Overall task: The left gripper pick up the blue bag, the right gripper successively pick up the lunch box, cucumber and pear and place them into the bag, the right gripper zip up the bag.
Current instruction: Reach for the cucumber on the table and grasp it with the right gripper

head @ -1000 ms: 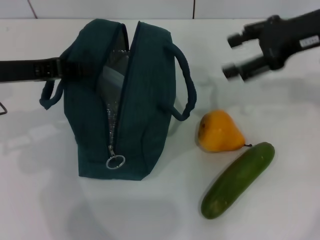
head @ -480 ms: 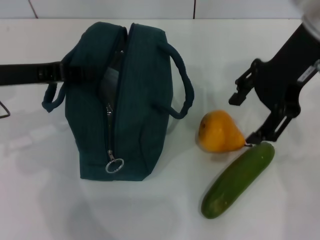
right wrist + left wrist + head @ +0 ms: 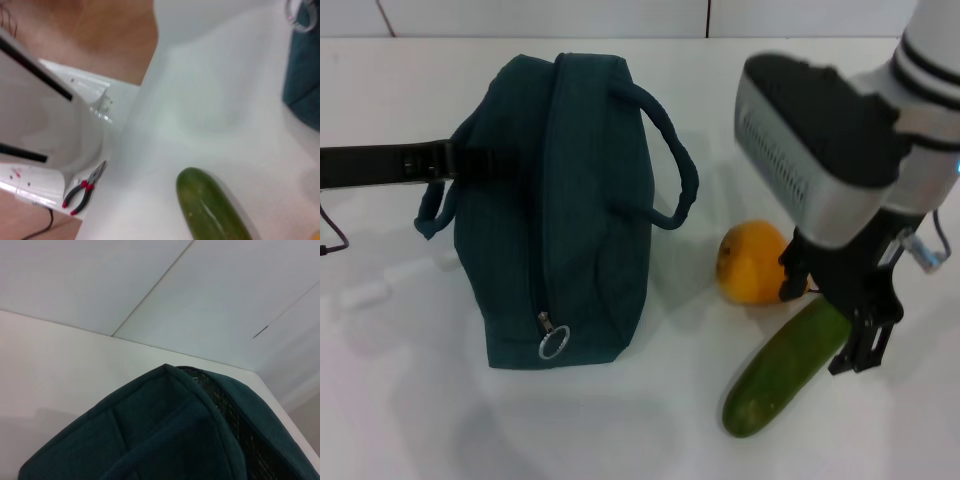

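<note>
The blue bag (image 3: 570, 210) stands on the white table, its mouth drawn together, with the zipper ring pull (image 3: 553, 343) at its near end. My left gripper (image 3: 445, 160) holds the bag by its left handle. The left wrist view shows the bag's top (image 3: 170, 430) and silver lining (image 3: 235, 425). The pear (image 3: 748, 262) lies right of the bag, with the cucumber (image 3: 775, 375) in front of it. My right gripper (image 3: 825, 322) is open and low over the cucumber's far end, one finger on each side. The cucumber also shows in the right wrist view (image 3: 215, 212). The lunch box is out of view.
The table's near edge runs close to the cucumber in the right wrist view. Red-handled pliers (image 3: 84, 191) lie on a lower white surface beyond it. The bag's corner (image 3: 305, 75) shows there too. A tiled wall (image 3: 620, 15) stands behind the table.
My right gripper has come down from the back right to the cucumber's far end beside the pear. The bag's mouth has drawn closed, hiding the lining.
</note>
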Robot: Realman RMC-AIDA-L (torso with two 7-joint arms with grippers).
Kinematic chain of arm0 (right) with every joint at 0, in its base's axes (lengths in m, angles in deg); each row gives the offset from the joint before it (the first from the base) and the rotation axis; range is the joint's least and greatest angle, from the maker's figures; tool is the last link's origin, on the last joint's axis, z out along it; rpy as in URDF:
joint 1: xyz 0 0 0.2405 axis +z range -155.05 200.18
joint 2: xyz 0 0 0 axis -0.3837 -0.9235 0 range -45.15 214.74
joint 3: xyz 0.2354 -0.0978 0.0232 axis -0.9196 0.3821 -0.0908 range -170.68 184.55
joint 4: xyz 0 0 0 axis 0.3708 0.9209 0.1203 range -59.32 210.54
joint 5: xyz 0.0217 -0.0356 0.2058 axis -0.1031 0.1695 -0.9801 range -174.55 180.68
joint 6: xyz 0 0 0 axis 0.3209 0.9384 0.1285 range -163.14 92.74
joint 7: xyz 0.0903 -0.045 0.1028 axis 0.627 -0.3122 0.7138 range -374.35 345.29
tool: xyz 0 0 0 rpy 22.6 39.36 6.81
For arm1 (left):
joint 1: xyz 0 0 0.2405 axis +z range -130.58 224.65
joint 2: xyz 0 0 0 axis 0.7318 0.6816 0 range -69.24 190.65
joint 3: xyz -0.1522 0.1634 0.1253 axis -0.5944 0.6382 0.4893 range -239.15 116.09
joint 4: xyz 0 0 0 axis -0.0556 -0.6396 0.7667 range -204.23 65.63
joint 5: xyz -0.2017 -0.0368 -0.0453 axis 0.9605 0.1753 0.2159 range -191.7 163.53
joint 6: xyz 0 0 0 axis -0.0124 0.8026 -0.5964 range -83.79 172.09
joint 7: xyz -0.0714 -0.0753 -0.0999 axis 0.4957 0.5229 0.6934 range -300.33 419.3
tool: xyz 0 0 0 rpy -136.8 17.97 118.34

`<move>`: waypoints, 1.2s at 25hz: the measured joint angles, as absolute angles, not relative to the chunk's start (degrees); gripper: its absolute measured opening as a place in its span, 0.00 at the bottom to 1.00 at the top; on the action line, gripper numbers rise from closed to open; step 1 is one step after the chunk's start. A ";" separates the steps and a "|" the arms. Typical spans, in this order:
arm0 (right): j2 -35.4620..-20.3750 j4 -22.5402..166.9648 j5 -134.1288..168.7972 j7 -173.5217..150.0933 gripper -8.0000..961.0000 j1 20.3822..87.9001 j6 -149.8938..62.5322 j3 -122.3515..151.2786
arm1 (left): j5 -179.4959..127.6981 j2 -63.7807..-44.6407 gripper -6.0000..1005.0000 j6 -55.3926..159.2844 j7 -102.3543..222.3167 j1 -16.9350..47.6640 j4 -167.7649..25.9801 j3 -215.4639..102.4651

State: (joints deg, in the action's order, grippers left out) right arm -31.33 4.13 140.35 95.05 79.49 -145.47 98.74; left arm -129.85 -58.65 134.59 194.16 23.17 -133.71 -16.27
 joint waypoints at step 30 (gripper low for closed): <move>-31.39 12.09 139.25 88.19 0.88 78.86 -133.49 112.16 | -128.41 -58.84 0.04 134.41 194.26 22.56 -133.31 -16.27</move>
